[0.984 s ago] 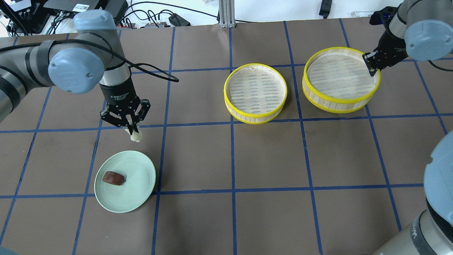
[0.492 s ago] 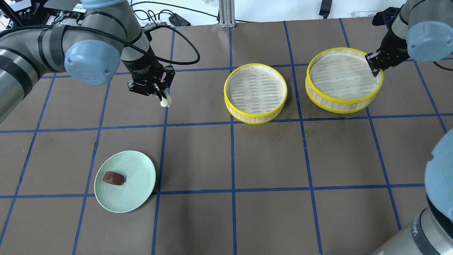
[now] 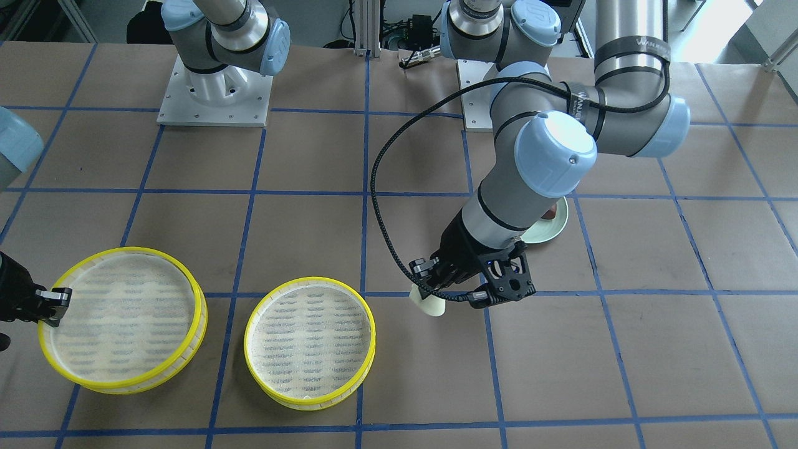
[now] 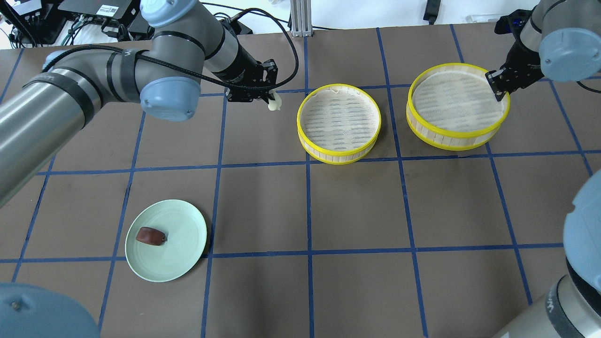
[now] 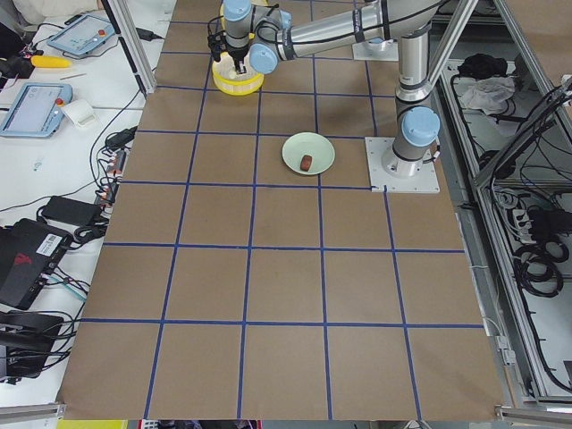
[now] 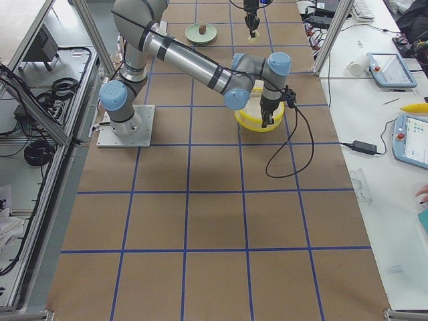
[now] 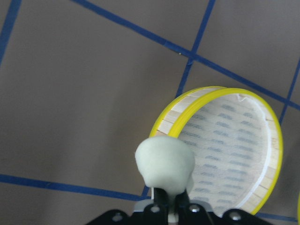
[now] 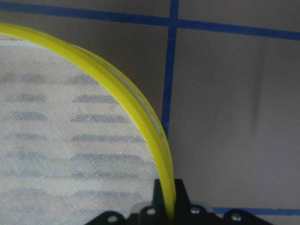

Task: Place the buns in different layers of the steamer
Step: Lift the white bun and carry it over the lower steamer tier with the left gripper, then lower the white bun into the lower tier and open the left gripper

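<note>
My left gripper (image 4: 271, 99) is shut on the cream-white bun (image 4: 274, 105) and holds it above the table, just left of the middle steamer tray (image 4: 339, 123). In the left wrist view the bun (image 7: 165, 164) hangs beside that tray's yellow rim (image 7: 187, 110). My right gripper (image 4: 497, 90) is shut on the far right rim of the other steamer tray (image 4: 450, 105), as the right wrist view (image 8: 168, 206) shows. The dark reddish-brown bun (image 4: 150, 235) lies on the pale green plate (image 4: 185, 234) at the near left.
Both trays hold nothing. In the front-facing view the left arm covers most of the plate (image 3: 555, 226). A metal post (image 4: 300, 19) and cables stand at the table's far edge.
My left gripper has carried the cream-white bun from beside the plate far and to the right, up to the middle tray. The right tray shifted slightly right in the right gripper's hold.
</note>
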Robot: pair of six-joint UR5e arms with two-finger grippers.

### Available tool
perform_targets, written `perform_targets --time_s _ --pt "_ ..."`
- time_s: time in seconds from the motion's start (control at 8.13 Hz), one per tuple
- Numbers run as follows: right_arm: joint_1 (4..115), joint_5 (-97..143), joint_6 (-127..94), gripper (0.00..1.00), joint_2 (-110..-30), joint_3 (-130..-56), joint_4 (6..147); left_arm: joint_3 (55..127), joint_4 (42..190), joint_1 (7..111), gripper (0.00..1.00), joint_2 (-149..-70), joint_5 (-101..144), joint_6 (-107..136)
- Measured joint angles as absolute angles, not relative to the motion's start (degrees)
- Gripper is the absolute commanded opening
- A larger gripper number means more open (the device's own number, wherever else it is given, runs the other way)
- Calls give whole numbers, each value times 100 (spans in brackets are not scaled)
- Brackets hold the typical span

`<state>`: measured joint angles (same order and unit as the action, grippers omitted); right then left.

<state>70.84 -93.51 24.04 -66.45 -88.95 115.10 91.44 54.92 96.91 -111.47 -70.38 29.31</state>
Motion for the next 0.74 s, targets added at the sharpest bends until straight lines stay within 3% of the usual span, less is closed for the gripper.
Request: perform_targets --time_s 0.61,0.74 --pt "7080 -9352 2402 0 -6640 -8901 11489 9075 3986 10257 0 -11925 -6321 3784" --pt "7078 -9352 2400 0 -6642 -8903 11488 9071 3835 10338 32 -12034 -6227 3936"
